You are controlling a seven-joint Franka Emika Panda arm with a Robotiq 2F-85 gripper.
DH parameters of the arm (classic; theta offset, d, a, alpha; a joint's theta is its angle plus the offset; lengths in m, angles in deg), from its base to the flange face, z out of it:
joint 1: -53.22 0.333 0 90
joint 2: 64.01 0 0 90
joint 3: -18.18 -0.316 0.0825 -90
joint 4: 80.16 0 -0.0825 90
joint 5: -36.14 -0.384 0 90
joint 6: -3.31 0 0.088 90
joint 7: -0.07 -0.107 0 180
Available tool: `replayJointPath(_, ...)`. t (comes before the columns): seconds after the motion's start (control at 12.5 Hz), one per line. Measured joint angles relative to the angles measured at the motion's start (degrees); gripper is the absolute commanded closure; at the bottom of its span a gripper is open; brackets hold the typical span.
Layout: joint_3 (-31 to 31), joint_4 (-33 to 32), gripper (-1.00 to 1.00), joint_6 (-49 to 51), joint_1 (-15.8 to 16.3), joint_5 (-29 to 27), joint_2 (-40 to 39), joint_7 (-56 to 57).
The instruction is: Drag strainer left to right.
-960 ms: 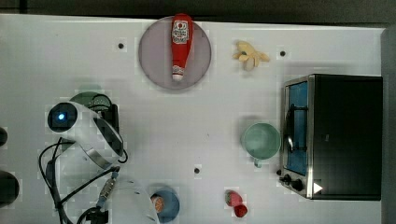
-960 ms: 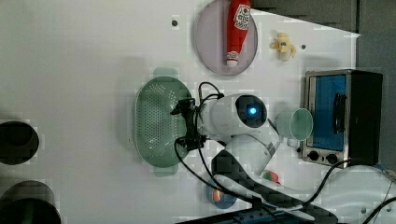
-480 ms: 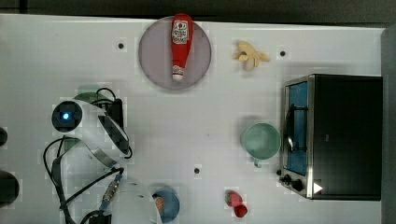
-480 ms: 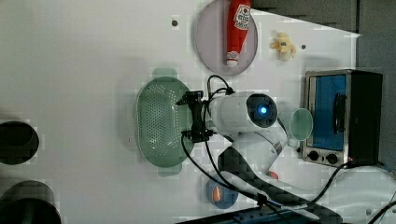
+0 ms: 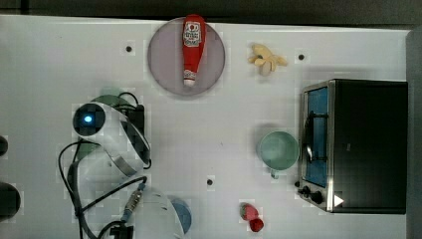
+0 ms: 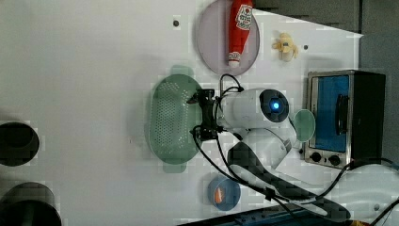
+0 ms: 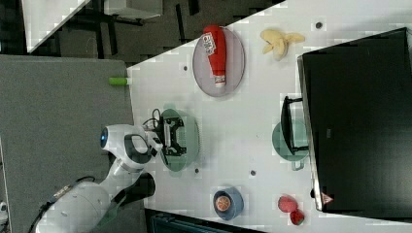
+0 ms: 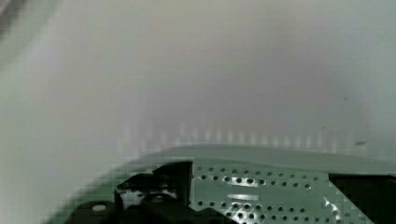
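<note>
At left of the frame we see the robot arm (image 5: 107, 142) covering the strainer (image 5: 110, 98); ketchup bottle (image 5: 192, 49) on plate (image 5: 164, 59), top centre; toaster oven (image 5: 356, 144) at right.

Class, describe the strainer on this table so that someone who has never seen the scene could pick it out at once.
Start at the black toaster oven and cross the white table past the robot arm. At the arm's open gripper lies the strainer, below the plate with the ketchup bottle in the left view. It is a pale mint-green oval full of small holes, larger than the solid round green cup.

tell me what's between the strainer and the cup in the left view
The arm's white wrist and open gripper, which hangs at the strainer's rim; the cup sits behind.
</note>
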Motion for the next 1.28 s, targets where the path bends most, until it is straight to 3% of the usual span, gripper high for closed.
replayJointPath(0.72, 0.7, -7.1, -1.00, -2.2, -4.3, 1.0, 2.6, 2.2)
replayJointPath(1.28, 6.3, -10.5, -1.00, -1.5, -7.1, 1.6, 6.6, 7.6)
